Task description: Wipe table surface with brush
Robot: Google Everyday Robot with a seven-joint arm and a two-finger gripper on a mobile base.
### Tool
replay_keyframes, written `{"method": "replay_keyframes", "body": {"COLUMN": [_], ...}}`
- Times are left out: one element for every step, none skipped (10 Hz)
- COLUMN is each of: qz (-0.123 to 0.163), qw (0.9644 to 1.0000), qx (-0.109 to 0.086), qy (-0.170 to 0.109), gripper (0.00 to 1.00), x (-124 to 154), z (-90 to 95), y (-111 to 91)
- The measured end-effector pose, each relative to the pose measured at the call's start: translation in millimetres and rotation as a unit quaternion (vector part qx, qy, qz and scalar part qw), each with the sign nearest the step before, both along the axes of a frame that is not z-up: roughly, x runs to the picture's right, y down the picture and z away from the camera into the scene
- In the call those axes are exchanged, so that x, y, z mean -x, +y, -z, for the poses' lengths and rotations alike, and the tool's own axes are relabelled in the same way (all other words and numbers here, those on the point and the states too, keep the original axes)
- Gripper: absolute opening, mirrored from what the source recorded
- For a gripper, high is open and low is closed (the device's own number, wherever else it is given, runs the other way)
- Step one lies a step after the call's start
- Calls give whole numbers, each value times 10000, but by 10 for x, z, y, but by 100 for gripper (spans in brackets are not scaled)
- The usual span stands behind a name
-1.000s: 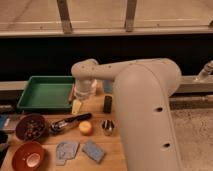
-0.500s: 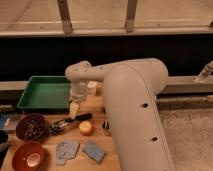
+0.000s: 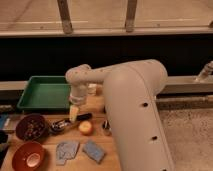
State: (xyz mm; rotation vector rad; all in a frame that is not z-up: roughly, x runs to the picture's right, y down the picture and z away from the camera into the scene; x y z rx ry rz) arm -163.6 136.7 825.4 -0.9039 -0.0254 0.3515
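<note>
My pincer [image 3: 75,105] is over the table [image 3: 50,136] mid-width, off the tray's [image 3: 42,107] front right corner. Its pale yellow finger points down, just behind the utensil [image 3: 67,124]. Can't tell whether the pincer is apart or clamped on anything.

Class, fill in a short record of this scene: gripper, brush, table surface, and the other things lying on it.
gripper: pointing down by the green tray's near corner, can't tell whether apart or clamped
brush: can't tell whether it's in the gripper
table surface: light wooden planks
near gripper: black-handled utensil, orange fruit
front edge: dark bowl, red-brown bowl, two grey-blue pads
</note>
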Motion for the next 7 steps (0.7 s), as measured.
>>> {"method": "replay_keyframes", "body": {"qz": [2, 0, 4, -3, 22, 86, 132], "qw": [10000, 10000, 10000, 10000, 10000, 9999, 9998], "qx": [-11, -17, -13, -12, 1, 30, 56], "qy": [-44, -49, -45, -35, -42, -85, -124], "gripper": [80, 80, 80, 80, 80, 80, 80], "x": [44, 49, 45, 27, 32, 74, 131], "z": [11, 10, 7, 5, 4, -17, -32], "y": [5, 3, 8, 3, 8, 41, 70]}}
